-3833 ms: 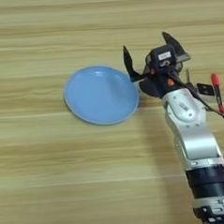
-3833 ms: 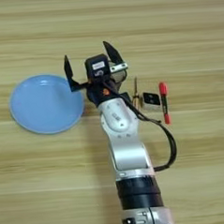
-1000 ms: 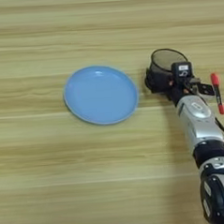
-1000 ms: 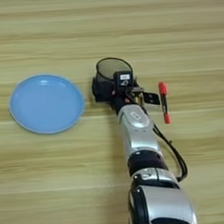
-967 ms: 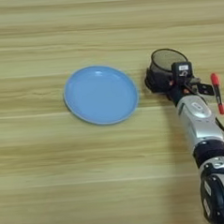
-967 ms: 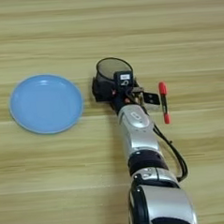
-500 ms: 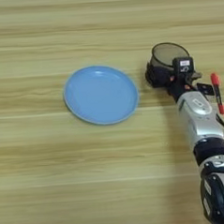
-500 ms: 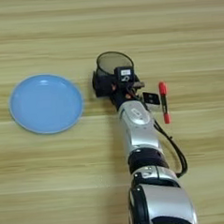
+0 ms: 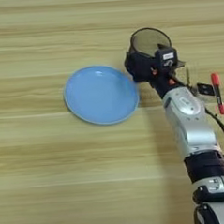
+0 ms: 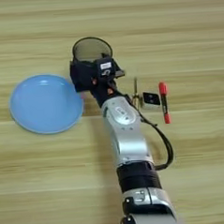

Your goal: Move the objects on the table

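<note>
The table (image 9: 52,183) is pale wood with straight grain — smooth, faintly sheened. The light-blue plate (image 9: 101,93) looks like smooth, slightly glossy plastic, while the cup (image 10: 91,49) is black wire mesh. The forearm (image 10: 124,127) is satin silver metal — the gripper (image 10: 90,73) matt black.

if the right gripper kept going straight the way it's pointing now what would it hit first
The right gripper points up the picture, toward the table's far side, and is right at the black wire-mesh cup. The cup would be met first. They overlap in both views, so contact may already exist, though depth is unclear.
</note>
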`<state>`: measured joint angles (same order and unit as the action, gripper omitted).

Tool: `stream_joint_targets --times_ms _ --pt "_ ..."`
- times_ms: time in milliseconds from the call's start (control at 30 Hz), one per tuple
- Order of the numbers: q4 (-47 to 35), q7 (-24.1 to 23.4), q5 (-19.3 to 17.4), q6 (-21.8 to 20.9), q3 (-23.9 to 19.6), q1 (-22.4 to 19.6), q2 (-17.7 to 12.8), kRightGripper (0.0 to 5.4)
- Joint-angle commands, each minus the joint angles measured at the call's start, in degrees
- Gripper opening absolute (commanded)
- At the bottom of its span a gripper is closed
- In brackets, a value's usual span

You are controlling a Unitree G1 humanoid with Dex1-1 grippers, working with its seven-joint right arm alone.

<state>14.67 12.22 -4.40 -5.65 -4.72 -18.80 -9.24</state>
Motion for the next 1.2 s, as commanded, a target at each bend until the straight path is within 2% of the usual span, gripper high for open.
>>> stream_joint_targets --times_ms 33,333,500,867,1167,1200 --pt "-6.1 0.2 1.1 1.4 3.2 -2.3 1.3 4.70" --pt "-3.2 0.2 3.3 2.1 8.8 -2.1 6.4 4.70" --pt "-1.1 0.9 3.3 1.9 10.2 -1.6 7.9 4.70" --pt "7.1 1.0 2.6 0.0 9.1 -2.2 8.8 4.70" --pt "10.0 1.1 2.7 -1.3 8.6 -2.8 8.8 4.70" --pt "10.0 1.1 2.8 -1.3 8.6 -2.8 8.8 4.88"
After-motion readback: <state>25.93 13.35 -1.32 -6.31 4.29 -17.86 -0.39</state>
